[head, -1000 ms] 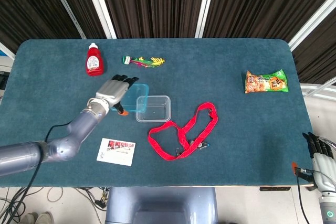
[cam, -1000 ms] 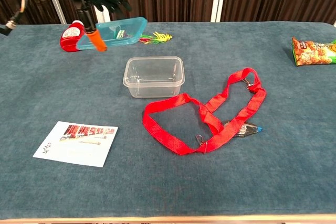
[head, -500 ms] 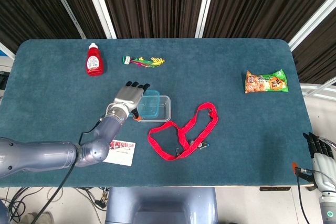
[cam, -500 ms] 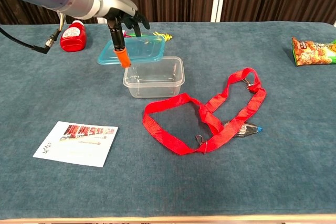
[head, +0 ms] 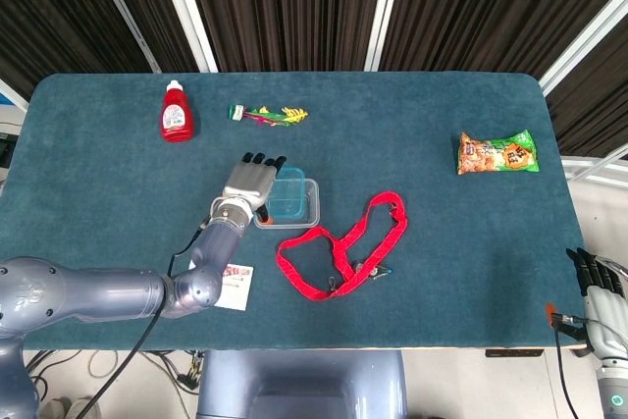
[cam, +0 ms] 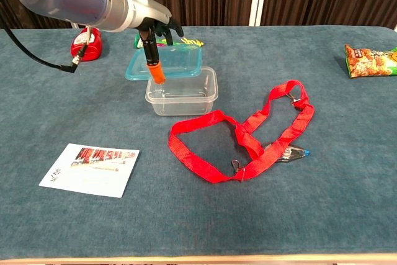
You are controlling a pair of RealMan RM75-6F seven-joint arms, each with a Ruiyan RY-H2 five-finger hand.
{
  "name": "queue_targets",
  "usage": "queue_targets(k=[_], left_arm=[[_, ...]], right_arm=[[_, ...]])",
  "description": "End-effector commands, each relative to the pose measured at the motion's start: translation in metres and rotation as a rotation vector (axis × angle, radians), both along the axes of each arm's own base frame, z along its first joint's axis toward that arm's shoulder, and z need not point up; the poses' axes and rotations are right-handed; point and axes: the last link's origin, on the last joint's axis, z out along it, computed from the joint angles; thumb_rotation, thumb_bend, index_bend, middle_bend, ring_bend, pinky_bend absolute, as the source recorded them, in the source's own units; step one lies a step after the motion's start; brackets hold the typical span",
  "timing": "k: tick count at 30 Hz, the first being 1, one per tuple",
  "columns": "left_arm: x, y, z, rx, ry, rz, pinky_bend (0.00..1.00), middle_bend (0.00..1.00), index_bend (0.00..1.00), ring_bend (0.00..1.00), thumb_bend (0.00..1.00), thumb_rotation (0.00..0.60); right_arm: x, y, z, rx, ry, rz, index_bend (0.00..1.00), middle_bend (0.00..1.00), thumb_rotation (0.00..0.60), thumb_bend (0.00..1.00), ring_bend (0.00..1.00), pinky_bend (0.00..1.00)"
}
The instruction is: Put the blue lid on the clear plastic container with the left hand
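head view: left hand (head: 252, 182) pinches blue lid (head: 288, 193) over clear plastic container (head: 306, 205), mid-table, toward its left edge.
chest view: lid overhangs the container's left rim, long axes parallel; needs shifting right.

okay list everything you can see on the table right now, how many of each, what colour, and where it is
table: one, dark teal cloth top, under everything
lid: one, blue, held over the container's back left
container: one, clear, left of centre
strap: one, red, right of the container, with a clip
ketchup bottle: one, red, far left
small bundle: one, green, red and yellow, far side, behind the container
snack bag: one, green and orange, far right
card: one, white, printed, near left
left hand: grey, holds the lid
right hand: dark fingers, off the table's near right corner, holds nothing
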Motion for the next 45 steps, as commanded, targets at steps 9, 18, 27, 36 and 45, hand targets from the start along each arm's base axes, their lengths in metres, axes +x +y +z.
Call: queue_targets(k=[9,18,27,36,45], left_arm=[[0.003,-0.001,-0.014,0.013,0.005,0.004,0.0,0.45,0.03,0.03,0.22,0.6],[0.007,-0.004,-0.023,0.024,0.006,0.008,0.0,0.45,0.04,0.03,0.22,0.6],[0.008,-0.007,-0.031,0.015,0.009,0.018,0.0,0.45,0.04,0.03,0.22,0.6],[0.008,-0.008,-0.036,0.016,0.017,0.005,0.0,0.45,0.04,0.03,0.22,0.6],[0.009,-0.009,-0.039,0.017,0.023,-0.001,0.0,0.45,0.04,0.03,0.22,0.6]], right_arm=[[0.0,0.0,0.0,0.002,-0.004,0.0,0.06,0.04,0.6,0.39,0.02,0.0],[0.001,0.0,0.0,0.002,-0.004,0.002,0.06,0.04,0.6,0.39,0.02,0.0],[0.001,0.0,0.001,0.0,-0.005,0.004,0.06,0.04,0.6,0.39,0.02,0.0],[0.001,0.001,0.002,-0.002,-0.009,0.001,0.06,0.04,0.6,0.39,0.02,0.0],[0.001,0.001,0.002,-0.003,-0.008,0.0,0.06,0.04,0.6,0.39,0.02,0.0]])
